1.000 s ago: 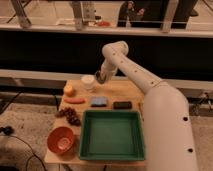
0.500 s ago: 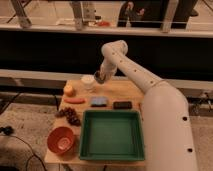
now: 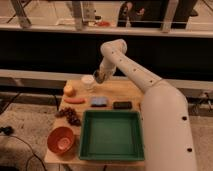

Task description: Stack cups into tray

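I read the white cup (image 3: 88, 81) as upright near the far edge of the wooden table (image 3: 117, 91), upper centre of the frame. The gripper (image 3: 99, 77) sits just to its right above cup height, and I cannot tell whether it is apart or together, but it is not clamped on the cup. The green tray (image 3: 111, 135) lies lower centre, well apart from the cup, with a blue sponge (image 3: 99, 101) and a dark block (image 3: 122, 105) between them and an orange bowl (image 3: 62, 139) at lower left.

My dark gripper (image 3: 99, 77) hangs just beside the white cup (image 3: 88, 82), and my arm (image 3: 137, 72) shows cream-white. I see a green tray (image 3: 111, 114), orange bowl (image 3: 61, 140), blue sponge (image 3: 99, 101), black block (image 3: 122, 105) and dark purple grapes (image 3: 69, 115), all plain, on the tan table (image 3: 127, 91).
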`<state>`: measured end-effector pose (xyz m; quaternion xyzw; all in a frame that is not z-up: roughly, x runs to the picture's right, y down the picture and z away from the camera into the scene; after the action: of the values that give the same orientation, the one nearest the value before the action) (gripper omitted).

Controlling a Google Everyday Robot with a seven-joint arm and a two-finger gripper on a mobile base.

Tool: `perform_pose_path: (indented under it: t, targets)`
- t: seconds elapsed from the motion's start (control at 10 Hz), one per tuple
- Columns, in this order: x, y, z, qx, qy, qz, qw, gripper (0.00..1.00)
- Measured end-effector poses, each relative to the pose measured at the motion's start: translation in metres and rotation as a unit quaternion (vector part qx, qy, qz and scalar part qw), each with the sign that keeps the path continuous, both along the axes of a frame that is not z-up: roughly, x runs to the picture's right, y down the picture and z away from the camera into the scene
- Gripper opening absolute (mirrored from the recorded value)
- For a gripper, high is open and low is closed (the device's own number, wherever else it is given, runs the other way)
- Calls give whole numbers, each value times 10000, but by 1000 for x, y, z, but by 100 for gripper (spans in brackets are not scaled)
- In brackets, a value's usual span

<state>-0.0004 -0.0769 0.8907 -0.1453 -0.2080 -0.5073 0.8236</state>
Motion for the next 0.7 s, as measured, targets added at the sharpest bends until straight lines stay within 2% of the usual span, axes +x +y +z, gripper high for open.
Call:
perform_pose_path:
  t: [0.7]
  targets:
    - [-5,-4,-6,39,-191,-285,9994,0]
